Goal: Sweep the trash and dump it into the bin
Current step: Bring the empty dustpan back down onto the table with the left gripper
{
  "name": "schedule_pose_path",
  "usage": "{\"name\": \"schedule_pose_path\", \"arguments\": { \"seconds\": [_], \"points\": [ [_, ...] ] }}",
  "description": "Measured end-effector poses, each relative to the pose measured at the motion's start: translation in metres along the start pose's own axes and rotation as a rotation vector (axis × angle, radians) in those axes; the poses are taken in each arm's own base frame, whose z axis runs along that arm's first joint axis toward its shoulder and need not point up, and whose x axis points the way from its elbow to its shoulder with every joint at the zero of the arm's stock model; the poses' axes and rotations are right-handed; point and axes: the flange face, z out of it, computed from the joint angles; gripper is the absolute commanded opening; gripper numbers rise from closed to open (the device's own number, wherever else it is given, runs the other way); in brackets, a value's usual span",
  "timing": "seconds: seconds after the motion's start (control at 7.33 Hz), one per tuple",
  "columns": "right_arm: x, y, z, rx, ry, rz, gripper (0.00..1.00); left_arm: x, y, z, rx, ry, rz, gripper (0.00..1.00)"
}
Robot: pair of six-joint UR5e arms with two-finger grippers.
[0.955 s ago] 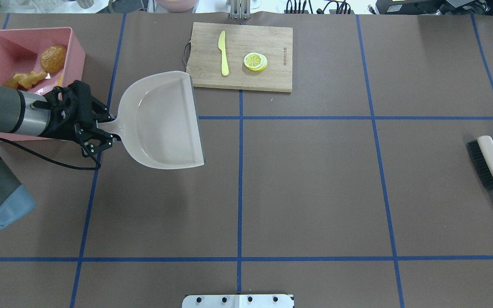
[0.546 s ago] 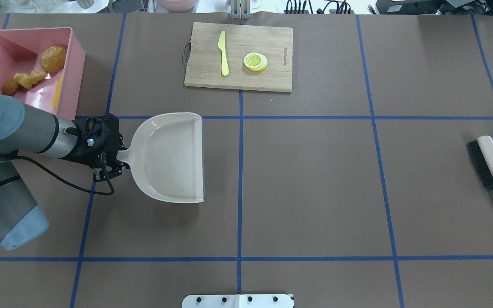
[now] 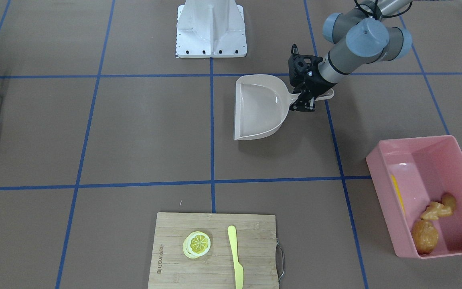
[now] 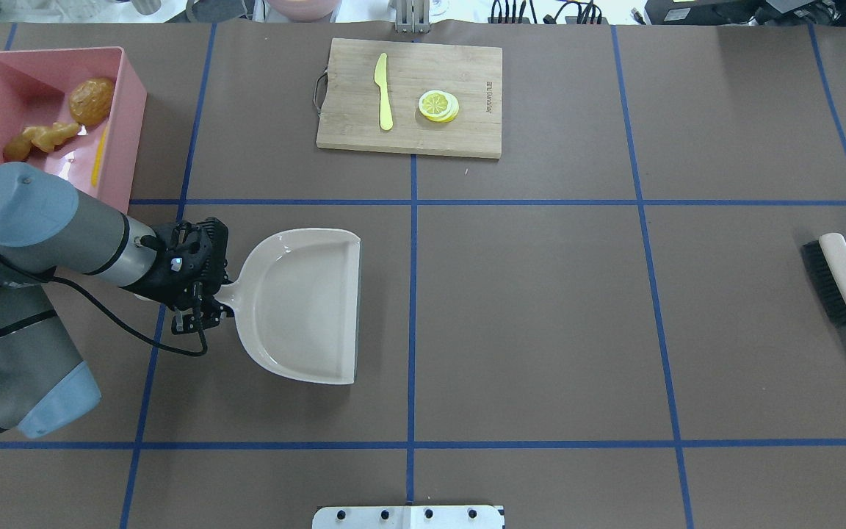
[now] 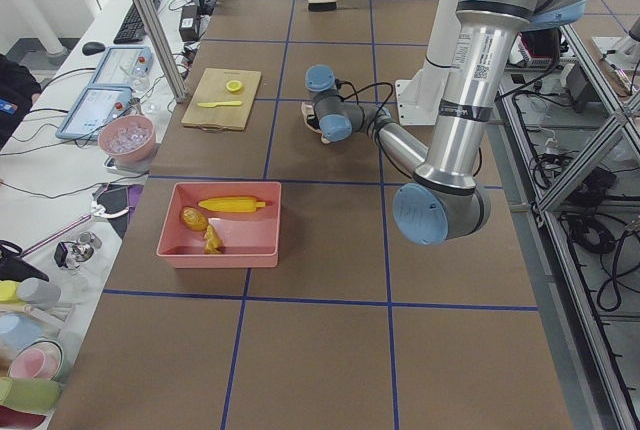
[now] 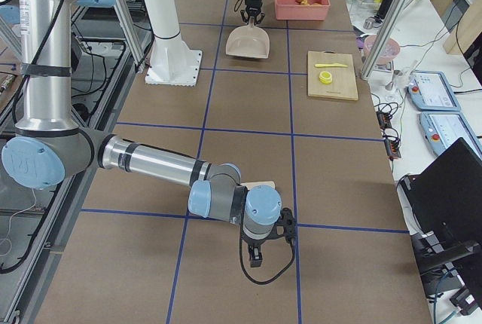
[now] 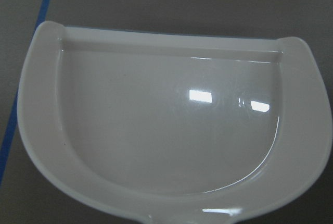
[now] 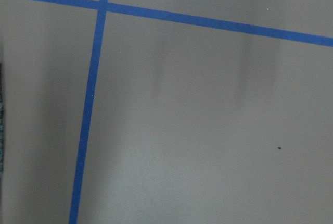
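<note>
A: What is the left gripper doing?
B: It is clamping the dustpan by its handle, with the open edge pointing away from the arm.
A: And the right gripper?
B: It is hanging low over the table. I cannot tell how its jaws are standing.
A: The trash?
B: Farther out, the corn, ginger and potato are lying inside the bin.
</note>
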Motion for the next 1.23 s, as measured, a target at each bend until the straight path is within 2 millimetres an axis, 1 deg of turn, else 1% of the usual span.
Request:
{"name": "schedule_pose_path", "arguments": {
  "seconds": [0.14,0.41,0.55,0.68,0.96,1.23],
  "points": [
    [0.001,0.0,0.001,-0.002,-0.001,0.001,1.0,-0.006,-0.002,-0.004,0.0,0.001,0.004,0.0],
    [0.001,0.001,0.002,-0.004,-0.001,0.003,1.0,-0.032,-0.002,-0.018,0.0,-0.036,-0.014,0.0],
    [0.001,0.001,0.002,-0.004,-0.001,0.003,1.0,-0.045,0.001,-0.018,-0.006,-0.047,-0.027,0.0],
    [0.001,0.001,0.002,-0.004,-0.001,0.002,1.0,-0.054,0.004,-0.014,-0.013,-0.051,-0.037,0.0],
    [0.001,0.002,0.002,-0.004,-0.001,0.002,1.0,-0.064,0.002,-0.007,-0.017,-0.049,-0.044,0.0],
    [0.001,0.002,0.002,-0.004,-0.001,0.002,1.0,-0.066,-0.002,-0.003,0.003,-0.053,-0.035,0.0]
  ]
}}
